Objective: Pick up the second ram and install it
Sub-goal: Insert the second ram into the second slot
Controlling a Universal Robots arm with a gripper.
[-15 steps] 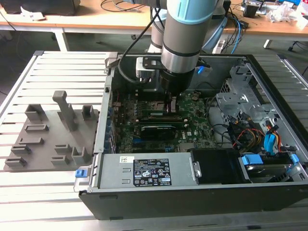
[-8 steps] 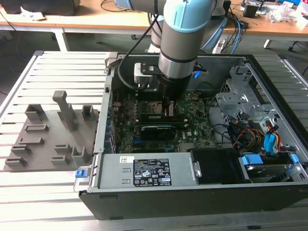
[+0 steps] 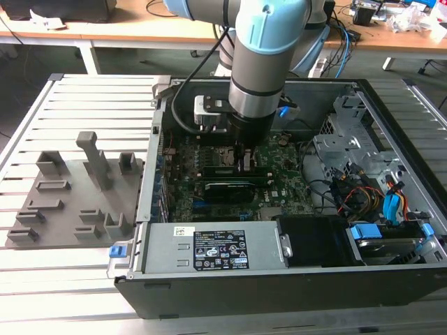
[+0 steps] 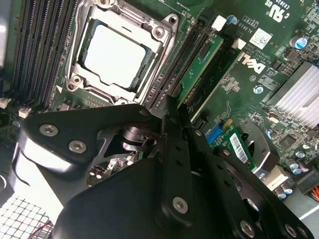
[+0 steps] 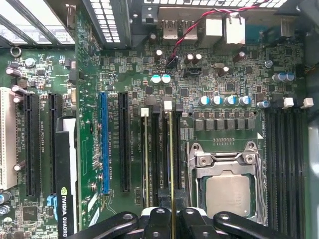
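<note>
The gripper (image 5: 172, 219) pinches the second ram (image 5: 171, 164) edge-on over a motherboard (image 5: 199, 89) slot. Seating appears under way; it calls for straight downward pressure.

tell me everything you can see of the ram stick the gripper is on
The ram stick is a long, thin green board seen edge-on in the first wrist view, standing upright in a dark slot beside the CPU socket. A white latch sits at its far end. Its near end runs between the jaws of the gripper, which look closed on it. Another stick stands in a nearby slot.
</note>
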